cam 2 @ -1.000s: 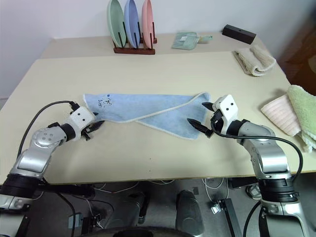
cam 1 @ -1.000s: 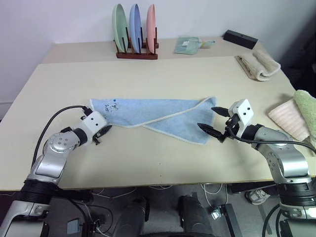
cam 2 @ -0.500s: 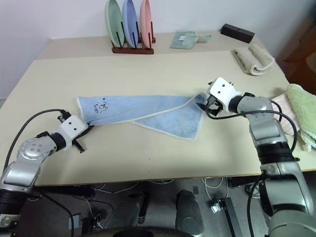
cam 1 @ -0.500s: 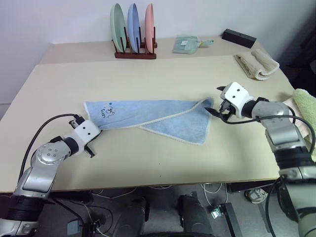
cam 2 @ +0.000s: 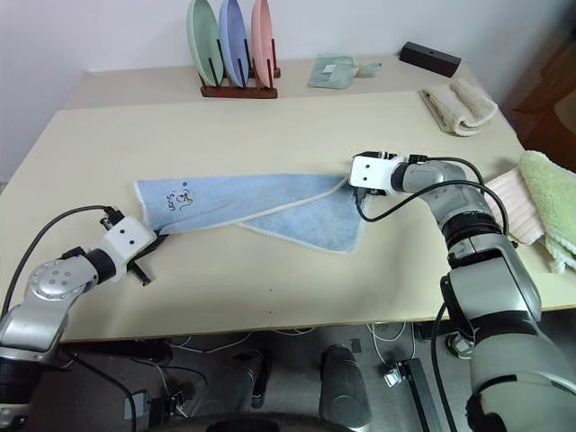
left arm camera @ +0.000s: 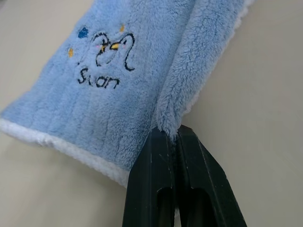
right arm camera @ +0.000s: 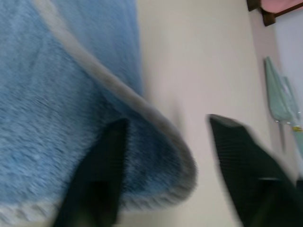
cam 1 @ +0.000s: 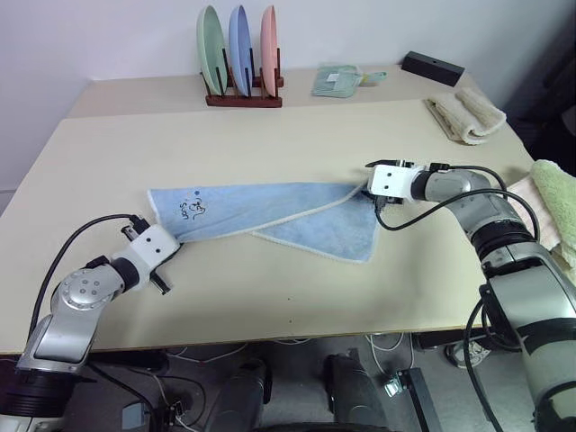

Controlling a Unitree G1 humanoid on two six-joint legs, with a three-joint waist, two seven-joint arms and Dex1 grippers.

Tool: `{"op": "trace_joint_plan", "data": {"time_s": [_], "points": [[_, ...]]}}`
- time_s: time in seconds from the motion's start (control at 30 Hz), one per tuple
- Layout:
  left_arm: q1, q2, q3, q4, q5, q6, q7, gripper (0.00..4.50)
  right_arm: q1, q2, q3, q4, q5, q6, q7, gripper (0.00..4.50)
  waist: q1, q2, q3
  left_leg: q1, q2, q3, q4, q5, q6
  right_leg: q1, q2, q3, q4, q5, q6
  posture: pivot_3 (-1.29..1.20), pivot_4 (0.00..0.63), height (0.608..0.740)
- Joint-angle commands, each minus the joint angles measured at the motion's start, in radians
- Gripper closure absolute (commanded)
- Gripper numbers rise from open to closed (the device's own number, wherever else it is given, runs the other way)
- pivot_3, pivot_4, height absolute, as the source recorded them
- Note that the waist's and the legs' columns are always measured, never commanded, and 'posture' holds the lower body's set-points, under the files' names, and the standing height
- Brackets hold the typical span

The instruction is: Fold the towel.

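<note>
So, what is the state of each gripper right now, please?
Left gripper: shut on the towel, pinching a folded edge.
Right gripper: open, its fingers straddling the towel's hemmed corner.

One worktop (cam 1: 270, 288) carries one light blue towel (cam 1: 270, 211). One wooden rack (cam 1: 243, 99) holds three plates (cam 1: 239, 49): green, blue, pink. There is one small mint-green dustpan (cam 1: 338, 79), one black box (cam 1: 434, 67), one beige rolled towel (cam 1: 468, 115), and two folded cloths at the right edge (cam 1: 551, 202). Two end effectors: left (cam 1: 165, 261), right (cam 1: 373, 193).

Even soft light, blurred right-wrist view
</note>
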Motion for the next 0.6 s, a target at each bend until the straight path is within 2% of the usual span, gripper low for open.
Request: {"op": "trace_joint_plan", "data": {"time_s": [0.03, 0.07, 0.23, 0.33, 0.47, 0.6], "points": [[0.014, -0.003, 0.027, 0.014, 0.003, -0.033, 0.011, 4.50, -0.030, -0.011, -0.021, 0.001, 0.007, -0.051, -0.001, 3.82, -0.005, 0.000, 0.000, 0.000, 0.000, 0.000, 0.000, 0.000, 0.000, 0.000, 0.000, 0.000, 0.000, 0.000, 0.000, 0.00, 0.150, 0.737], [0.016, -0.004, 0.027, 0.019, 0.004, -0.039, 0.011, 4.50, -0.029, -0.014, -0.023, 0.000, 0.010, -0.056, 0.002, 4.40, -0.007, 0.000, 0.000, 0.000, 0.000, 0.000, 0.000, 0.000, 0.000, 0.000, 0.000, 0.000, 0.000, 0.000, 0.000, 0.00, 0.150, 0.737], [0.004, -0.013, 0.053, 0.037, -0.026, -0.047, 0.014, 4.50, -0.037, -0.041, -0.040, -0.018, 0.013, -0.068, -0.016, 4.46, -0.008, 0.000, 0.000, 0.000, 0.000, 0.000, 0.000, 0.000, 0.000, 0.000, 0.000, 0.000, 0.001, 0.000, 0.000, 0.00, 0.150, 0.737], [-0.092, -0.028, 0.097, 0.068, -0.082, -0.036, 0.021, 4.50, -0.088, -0.071, -0.068, -0.026, 0.014, -0.056, -0.069, 4.46, -0.004, 0.001, 0.000, 0.000, 0.000, 0.000, 0.000, 0.000, 0.000, 0.000, 0.000, 0.000, 0.001, 0.000, 0.000, 0.00, 0.150, 0.737], [-0.380, -0.049, 0.135, 0.205, -0.105, -0.029, 0.107, 4.50, -0.222, -0.088, -0.091, 0.004, 0.000, -0.003, -0.167, 4.46, -0.002, 0.001, 0.001, -0.001, -0.001, -0.001, 0.001, 0.001, -0.002, -0.001, 0.001, 0.000, 0.001, 0.002, 0.000, 0.00, 0.150, 0.737], [-0.785, -0.026, 0.152, 0.435, -0.087, -0.061, 0.206, 4.50, -0.377, -0.113, -0.085, 0.041, -0.048, 0.021, -0.277, 4.46, -0.005, -0.002, 0.002, -0.003, -0.001, -0.002, 0.001, 0.002, -0.003, -0.003, 0.003, 0.000, 0.001, 0.003, 0.000, 0.00, 0.150, 0.737]]}}
